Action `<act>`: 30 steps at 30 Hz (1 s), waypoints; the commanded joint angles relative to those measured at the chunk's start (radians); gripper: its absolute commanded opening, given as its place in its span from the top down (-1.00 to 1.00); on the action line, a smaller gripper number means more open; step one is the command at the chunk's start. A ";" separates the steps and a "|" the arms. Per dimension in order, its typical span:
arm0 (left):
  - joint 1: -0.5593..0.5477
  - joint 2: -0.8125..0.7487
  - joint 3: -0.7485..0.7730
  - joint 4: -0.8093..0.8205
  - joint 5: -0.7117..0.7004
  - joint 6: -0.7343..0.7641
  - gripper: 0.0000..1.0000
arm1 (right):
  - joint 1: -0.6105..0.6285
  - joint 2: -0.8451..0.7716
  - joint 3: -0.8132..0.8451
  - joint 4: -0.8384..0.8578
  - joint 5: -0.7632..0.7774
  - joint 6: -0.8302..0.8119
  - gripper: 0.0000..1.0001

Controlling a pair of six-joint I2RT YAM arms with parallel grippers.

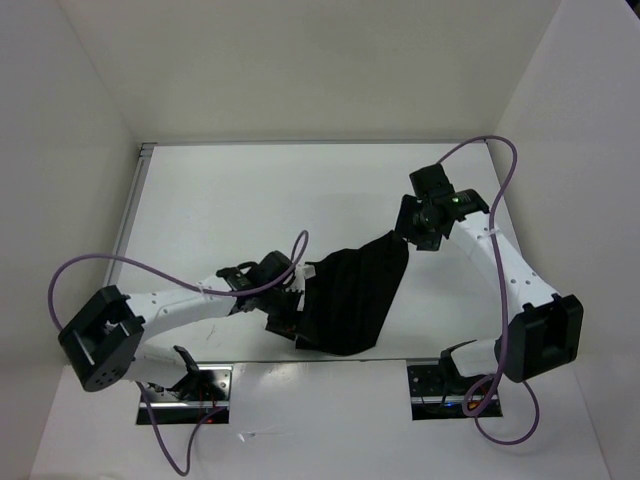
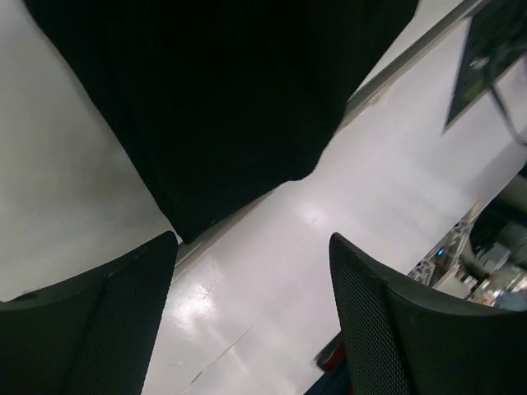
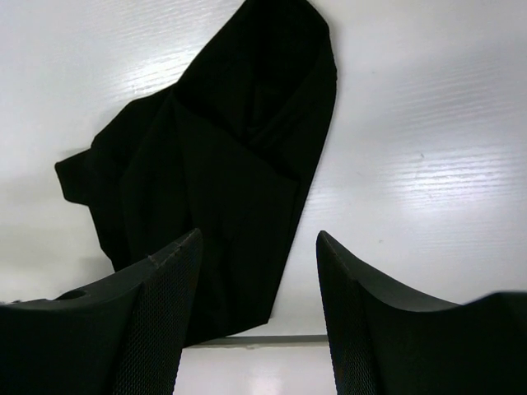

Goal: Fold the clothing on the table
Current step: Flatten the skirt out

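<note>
Here, left gripper (image 2: 251, 247) splayed beside clothing (image 2: 230, 99).

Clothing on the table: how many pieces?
1. The black clothing lies crumpled at the near edge of the table, about mid-width; anything beneath it would be hidden.

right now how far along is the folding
Barely started, it seems. Done: the clothing has some layers lapped over each other, but it lies as a crumpled, uneven shape with its near end at the front edge of the table. In hand: nothing; the left gripper and the right gripper are both open at the fabric's edges. Left: flatten it and make neat folds.
</note>
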 commanded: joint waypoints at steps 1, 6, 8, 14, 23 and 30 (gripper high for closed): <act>-0.039 0.055 0.028 0.008 0.003 -0.011 -0.61 | 0.005 0.007 -0.027 0.049 -0.033 0.005 -0.26; -0.052 0.084 0.073 -0.005 -0.090 -0.002 -0.53 | 0.005 -0.008 -0.066 0.058 -0.044 0.016 -0.26; -0.052 0.084 0.092 -0.018 -0.130 0.009 -0.53 | 0.005 -0.044 -0.075 0.058 -0.044 0.016 -0.26; -0.052 0.116 0.106 0.018 -0.143 -0.001 -0.47 | 0.005 -0.088 -0.084 0.058 -0.044 0.016 -0.26; -0.052 0.189 0.086 -0.003 -0.135 0.048 0.19 | 0.005 -0.088 -0.064 0.025 -0.022 0.016 -0.26; -0.052 0.152 0.107 -0.051 -0.164 0.048 -0.12 | 0.005 -0.088 -0.064 0.025 -0.031 0.016 -0.26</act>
